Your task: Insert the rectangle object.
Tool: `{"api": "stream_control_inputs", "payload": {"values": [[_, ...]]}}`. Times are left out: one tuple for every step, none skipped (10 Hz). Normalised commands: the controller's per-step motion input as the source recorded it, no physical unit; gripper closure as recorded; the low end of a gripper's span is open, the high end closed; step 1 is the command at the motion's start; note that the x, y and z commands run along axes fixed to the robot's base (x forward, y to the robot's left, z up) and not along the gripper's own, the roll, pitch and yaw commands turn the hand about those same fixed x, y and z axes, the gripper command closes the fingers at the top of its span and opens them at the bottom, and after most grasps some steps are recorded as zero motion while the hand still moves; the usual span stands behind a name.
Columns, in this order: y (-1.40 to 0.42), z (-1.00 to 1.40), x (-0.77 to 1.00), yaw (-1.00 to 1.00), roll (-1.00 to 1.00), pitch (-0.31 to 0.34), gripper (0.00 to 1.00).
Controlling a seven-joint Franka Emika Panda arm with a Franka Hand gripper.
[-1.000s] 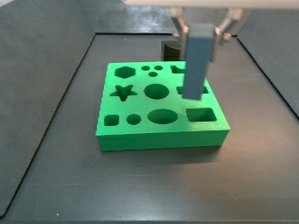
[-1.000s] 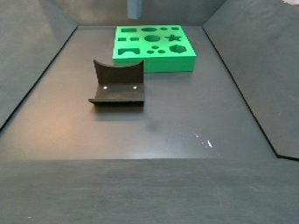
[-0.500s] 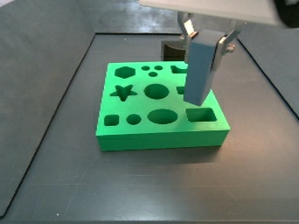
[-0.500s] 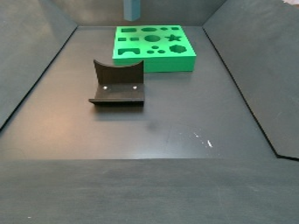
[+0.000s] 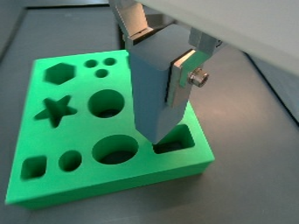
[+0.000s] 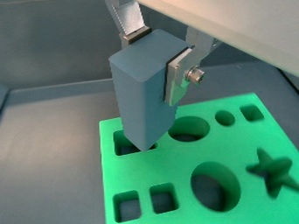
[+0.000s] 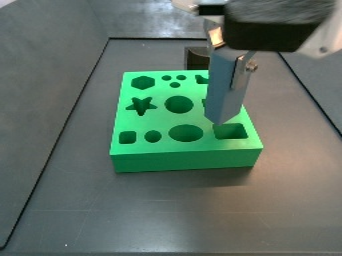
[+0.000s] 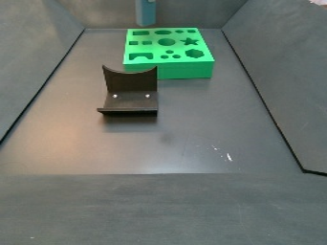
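Note:
My gripper (image 7: 230, 62) is shut on the rectangle object (image 7: 223, 92), a slim blue-grey bar held upright over the green block (image 7: 134, 150). The bar's lower end is still above the rectangular hole (image 7: 233, 130) near the block's corner; it has not entered. In both wrist views the gripper (image 5: 162, 52) (image 6: 152, 51) clamps the bar (image 5: 156, 92) (image 6: 140, 96) near its top, above the block (image 5: 82, 179) (image 6: 239, 140). In a side view only a bit of the bar (image 8: 145, 11) shows behind the block (image 8: 192, 65).
The fixture (image 8: 128, 91) stands on the dark floor apart from the green block, and it shows behind the block in a side view (image 7: 201, 52). The block has several other shaped holes, among them a star (image 7: 142, 104) and an oval (image 7: 186, 131). Raised walls border the floor.
The gripper has come down with the bar, and the bar's lower end has moved lower but is still above the block.

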Motion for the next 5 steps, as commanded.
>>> {"api": "stream_control_inputs", "payload": {"values": [[-0.09,-0.29,0.15,-0.89,0.06,0.0,1.0],[-0.11,-0.3,0.17,-0.88,0.05,0.0,1.0],[-0.11,-0.28,0.17,-0.87,0.05,0.0,1.0],[-0.13,-0.27,0.21,-0.83,0.05,0.0,1.0],[-0.1,-0.26,0.18,-0.77,0.07,0.021,1.0]]}}
